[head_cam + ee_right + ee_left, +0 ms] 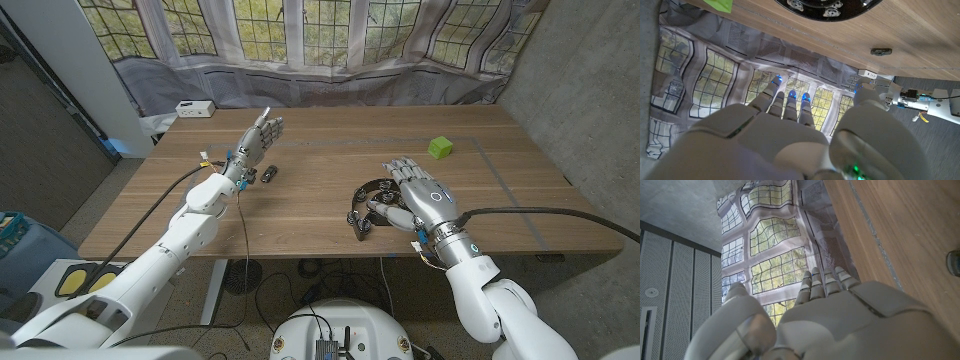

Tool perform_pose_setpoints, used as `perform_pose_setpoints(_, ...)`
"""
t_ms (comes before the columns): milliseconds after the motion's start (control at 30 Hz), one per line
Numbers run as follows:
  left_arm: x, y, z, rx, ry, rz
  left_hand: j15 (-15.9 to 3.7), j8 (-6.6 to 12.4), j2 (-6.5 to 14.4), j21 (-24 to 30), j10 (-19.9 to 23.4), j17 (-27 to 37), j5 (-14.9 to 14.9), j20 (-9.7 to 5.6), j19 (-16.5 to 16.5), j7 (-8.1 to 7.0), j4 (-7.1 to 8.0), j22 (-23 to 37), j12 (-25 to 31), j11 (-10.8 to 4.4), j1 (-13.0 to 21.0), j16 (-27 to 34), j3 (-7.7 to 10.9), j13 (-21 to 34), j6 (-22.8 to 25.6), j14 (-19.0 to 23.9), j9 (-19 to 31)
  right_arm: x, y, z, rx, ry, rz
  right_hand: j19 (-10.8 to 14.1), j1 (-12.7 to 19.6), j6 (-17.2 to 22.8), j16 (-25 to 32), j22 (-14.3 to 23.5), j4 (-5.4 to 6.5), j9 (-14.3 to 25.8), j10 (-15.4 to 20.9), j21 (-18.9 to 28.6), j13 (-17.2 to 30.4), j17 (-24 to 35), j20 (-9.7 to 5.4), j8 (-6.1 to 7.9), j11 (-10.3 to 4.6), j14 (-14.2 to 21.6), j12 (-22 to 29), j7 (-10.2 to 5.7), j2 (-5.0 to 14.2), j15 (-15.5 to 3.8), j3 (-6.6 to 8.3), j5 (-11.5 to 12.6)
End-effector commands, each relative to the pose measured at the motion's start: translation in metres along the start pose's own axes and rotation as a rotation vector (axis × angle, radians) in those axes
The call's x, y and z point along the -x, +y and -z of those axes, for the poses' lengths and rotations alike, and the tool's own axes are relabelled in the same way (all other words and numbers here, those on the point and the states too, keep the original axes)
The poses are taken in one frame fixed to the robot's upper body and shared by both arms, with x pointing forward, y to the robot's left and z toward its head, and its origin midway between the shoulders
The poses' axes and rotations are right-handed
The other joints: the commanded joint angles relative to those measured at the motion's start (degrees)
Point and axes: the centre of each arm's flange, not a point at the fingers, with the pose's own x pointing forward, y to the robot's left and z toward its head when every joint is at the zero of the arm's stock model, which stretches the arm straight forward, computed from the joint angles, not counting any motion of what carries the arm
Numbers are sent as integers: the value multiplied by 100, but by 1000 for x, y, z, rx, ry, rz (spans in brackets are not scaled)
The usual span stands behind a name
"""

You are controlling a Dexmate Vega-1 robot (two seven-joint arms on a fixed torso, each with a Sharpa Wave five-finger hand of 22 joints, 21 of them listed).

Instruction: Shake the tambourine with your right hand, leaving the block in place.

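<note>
The black tambourine (358,203) with metal jingles lies on the wooden table (300,225) near the front edge, right of centre. My right hand (420,195) is over its right side with fingers stretched out and apart, the thumb reaching across the rim; it grips nothing. In the right wrist view the tambourine (830,6) lies beyond my right hand (790,140). The green block (440,148) sits farther back on the right, also seen as the green block (720,4). My left hand (258,140) is raised over the table's left part, empty, fingers spread; the left wrist view shows the same hand (830,320).
A small dark object (270,173) lies on the table just right of my left wrist. A white box (195,109) stands at the far left corner. A curtained window runs behind the table, and a grey wall stands on the right.
</note>
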Motion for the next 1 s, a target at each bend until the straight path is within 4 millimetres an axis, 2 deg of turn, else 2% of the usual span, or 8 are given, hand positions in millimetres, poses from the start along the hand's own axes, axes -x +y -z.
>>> perform_pose_setpoints(33,5,1,1,2,7,-2,19,26,23,-28,47,6,-22,30,-18,5,-40,27,24,-18,62,-10,31,25,53,30,29,-7,-2,2,20,-14,-63,289,54,-35,136,24,41,20,132,74,9,26,-30,33,-1,322,58,14,-23,-18,38,0)
perform_pose_setpoints(133,4,0,2,0,7,2,20,25,25,-29,47,6,-23,32,-19,0,-42,27,22,-17,64,-11,32,25,56,31,29,-10,-3,3,1,-18,-81,509,37,37,265,29,74,20,279,114,9,67,-9,76,4,646,102,33,-13,-40,33,1)
perform_pose_setpoints(533,-4,-3,5,5,14,19,17,18,36,-33,46,6,-26,36,-22,3,-50,27,13,-14,71,-17,39,26,65,28,30,-17,3,7,13,10,-144,516,85,164,233,31,60,19,406,70,11,85,-1,122,6,594,132,47,-10,-11,46,8)
perform_pose_setpoints(633,-6,-3,5,4,15,21,17,14,38,-33,49,6,-27,36,-23,7,-52,27,12,-13,73,-17,40,26,63,31,30,-19,4,6,21,16,-163,522,135,191,212,30,36,21,443,59,11,76,4,131,-4,571,139,92,-12,-17,64,15)
perform_pose_setpoints(733,-7,-2,6,6,12,15,17,14,40,-35,50,6,-28,28,-25,7,-54,27,10,-17,75,-18,42,26,67,30,30,-22,6,5,31,14,-174,626,299,222,221,28,-24,24,538,65,10,58,-17,141,-48,667,157,128,5,-58,136,33)
perform_pose_setpoints(800,-7,-2,7,12,8,9,25,16,47,-28,58,5,-30,-96,-4,14,-62,27,7,4,82,-20,47,27,92,36,30,-24,6,4,41,5,-183,859,560,362,248,25,-78,24,721,96,7,29,-40,183,-105,871,188,157,-33,-137,227,45)
perform_pose_setpoints(867,-7,-2,7,14,5,5,23,18,52,-20,69,5,-32,-200,23,30,-69,26,6,12,87,-17,51,26,114,51,30,-26,7,3,56,4,-197,1013,753,529,259,24,-96,21,859,107,-2,3,-39,227,-137,1022,202,145,-82,-177,287,55)
perform_pose_setpoints(1000,-7,-2,7,18,3,4,16,24,56,-18,92,4,-34,-242,36,46,-75,26,10,18,91,-15,54,26,145,65,30,-32,6,3,78,-6,-234,1238,986,657,277,22,-97,16,1032,128,-15,-26,-77,239,-210,1243,209,106,-176,-256,347,62)
